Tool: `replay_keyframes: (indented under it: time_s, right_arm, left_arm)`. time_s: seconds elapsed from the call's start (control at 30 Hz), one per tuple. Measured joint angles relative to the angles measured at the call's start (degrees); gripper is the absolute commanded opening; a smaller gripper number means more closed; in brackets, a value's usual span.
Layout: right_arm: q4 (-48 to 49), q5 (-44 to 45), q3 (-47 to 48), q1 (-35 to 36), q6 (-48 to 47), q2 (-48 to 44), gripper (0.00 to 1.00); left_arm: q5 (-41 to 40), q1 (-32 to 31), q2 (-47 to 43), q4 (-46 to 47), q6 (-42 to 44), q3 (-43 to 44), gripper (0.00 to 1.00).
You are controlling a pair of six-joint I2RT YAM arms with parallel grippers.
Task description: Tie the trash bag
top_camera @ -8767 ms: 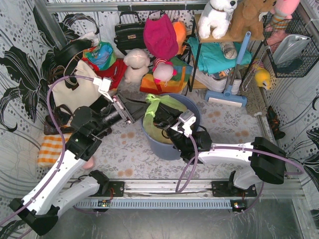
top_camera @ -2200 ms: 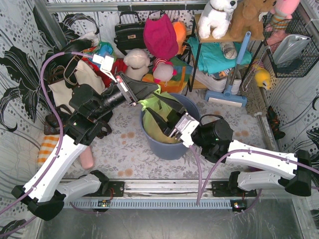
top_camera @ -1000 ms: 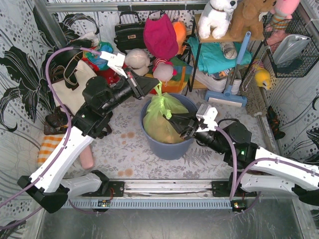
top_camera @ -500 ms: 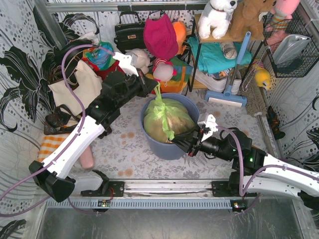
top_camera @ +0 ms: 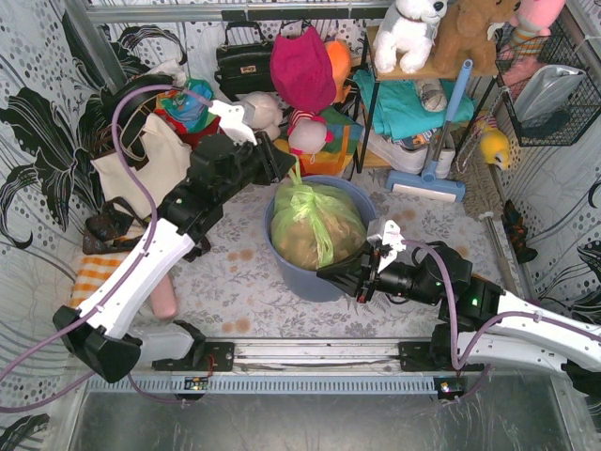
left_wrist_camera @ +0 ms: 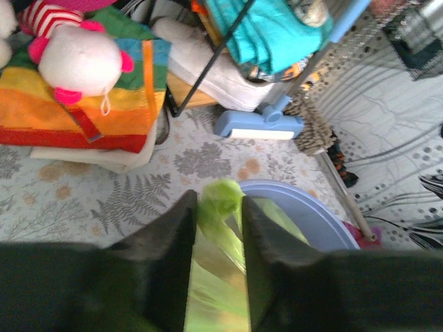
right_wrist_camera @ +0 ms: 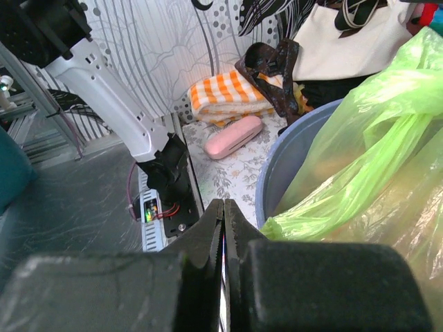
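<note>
Knot-tightening step is judged near done; trash bag (top_camera: pixel 315 225) is seated in the bin (top_camera: pixel 299 282). Left gripper (left_wrist_camera: pixel 218 202) jaws are parted loosely around its top strip. Right gripper (right_wrist_camera: pixel 223 207) is closed, strip at its tip, hold unclear. Next, clean withdrawal is needed.

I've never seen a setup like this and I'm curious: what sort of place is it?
Probably a staged test booth dressed as a cluttered household corner: plush toys, a black handbag, a blue floor sweeper, and patterned sheeting for walls.
</note>
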Motion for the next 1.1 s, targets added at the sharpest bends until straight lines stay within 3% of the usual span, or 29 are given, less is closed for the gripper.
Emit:
replay_keyframes:
  time_s: [0.17, 0.53, 1.1]
  right_arm:
    - [1.46, 0.92, -0.11, 0.00, -0.33, 0.00, 0.00]
    - [3.39, 1.40, -0.13, 0.00, -1.51, 0.79, 0.00]
    - [3.50, 1.40, -0.13, 0.00, -2.29, 0.85, 0.00]
  left_arm:
    - [2.97, 0.00, -3.26, 0.50, -1.75, 0.26, 0.56]
    - [1.99, 0.00, -4.48, -3.28, -2.23, 1.18, 0.60]
    - [1.11, 0.00, 1.62, -7.78, -1.99, 3.37, 0.51]
